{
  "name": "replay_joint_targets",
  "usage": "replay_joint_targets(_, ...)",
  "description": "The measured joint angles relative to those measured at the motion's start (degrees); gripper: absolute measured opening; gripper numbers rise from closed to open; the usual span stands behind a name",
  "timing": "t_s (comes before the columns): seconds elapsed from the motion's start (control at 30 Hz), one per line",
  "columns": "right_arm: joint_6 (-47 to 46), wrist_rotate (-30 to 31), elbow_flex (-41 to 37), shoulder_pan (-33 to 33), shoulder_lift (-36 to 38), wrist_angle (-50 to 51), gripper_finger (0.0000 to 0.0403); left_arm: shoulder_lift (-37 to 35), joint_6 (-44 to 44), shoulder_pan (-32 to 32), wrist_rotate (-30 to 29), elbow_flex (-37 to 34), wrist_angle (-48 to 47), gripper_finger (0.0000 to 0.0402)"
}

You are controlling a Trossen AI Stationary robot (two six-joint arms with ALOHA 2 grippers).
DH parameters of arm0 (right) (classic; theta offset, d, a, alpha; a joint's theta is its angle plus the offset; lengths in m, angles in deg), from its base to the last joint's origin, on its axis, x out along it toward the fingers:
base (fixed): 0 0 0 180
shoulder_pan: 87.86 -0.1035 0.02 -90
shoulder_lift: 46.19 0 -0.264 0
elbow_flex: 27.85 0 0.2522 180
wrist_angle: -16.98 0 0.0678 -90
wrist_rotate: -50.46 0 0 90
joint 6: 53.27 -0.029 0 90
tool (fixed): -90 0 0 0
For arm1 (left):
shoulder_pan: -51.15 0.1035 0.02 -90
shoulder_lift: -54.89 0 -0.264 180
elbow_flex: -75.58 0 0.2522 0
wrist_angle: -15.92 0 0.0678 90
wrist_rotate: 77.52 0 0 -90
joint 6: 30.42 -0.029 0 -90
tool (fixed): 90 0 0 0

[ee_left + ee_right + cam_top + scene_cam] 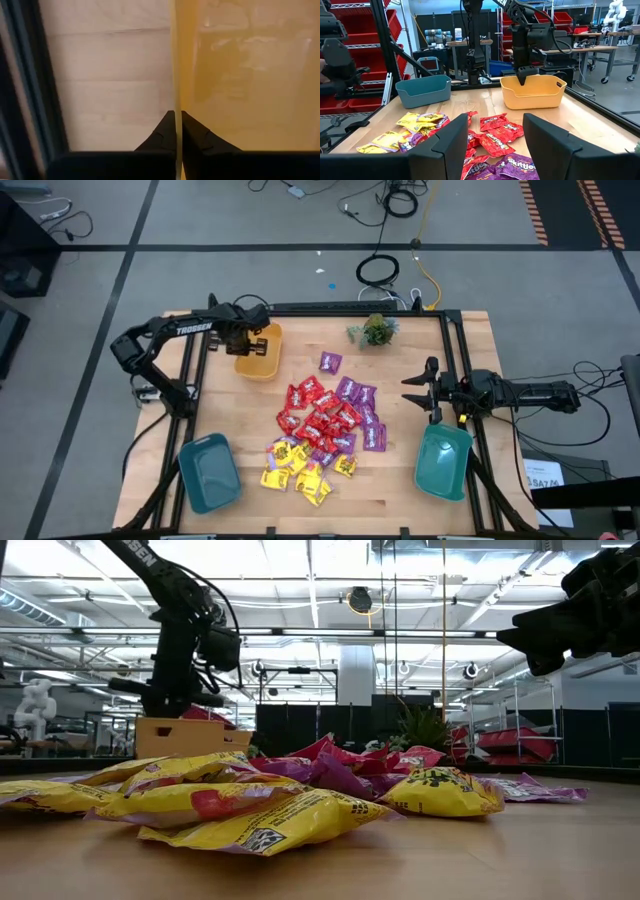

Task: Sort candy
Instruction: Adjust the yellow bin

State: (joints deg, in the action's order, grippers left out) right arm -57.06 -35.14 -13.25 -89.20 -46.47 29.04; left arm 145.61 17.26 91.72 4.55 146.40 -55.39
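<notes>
The candy lies in a pile at the table's middle: red packets [316, 406], purple ones [357, 398] and yellow ones [298, 465] nearest the front edge. An orange bin [260, 355] stands on its bottom at the far left. My left gripper [244, 340] points down over the bin's left wall and is shut on it. My right gripper [418, 388] hangs level at the table's right edge, open, with nothing between its fingers [455, 145]. My left gripper [176, 117] pinches the orange bin's left wall at its rim [175, 75], with one finger [159, 137] outside the bin and the other inside it. The fingers come from above, pointing down. The bin stands level on the table [532, 95].
A teal bin [208, 472] stands at the near left corner and another [443, 462] at the near right, below my right gripper. A small green plant [375, 330] stands at the far edge. A black frame [330, 310] runs round the table.
</notes>
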Motion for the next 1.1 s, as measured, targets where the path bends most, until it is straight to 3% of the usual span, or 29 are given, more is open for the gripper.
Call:
replay_joint_targets(0.23,0.00,0.00,0.00,0.00,-0.01,0.00,0.0183,0.02,5.97,-1.76,0.96,-0.04,0.18,0.0030)
replay_joint_targets(1.1,-0.01,0.00,0.02,0.01,-0.01,-0.02,0.0183,0.04,7.47,-2.84,-1.09,-0.07,0.60,0.0041)
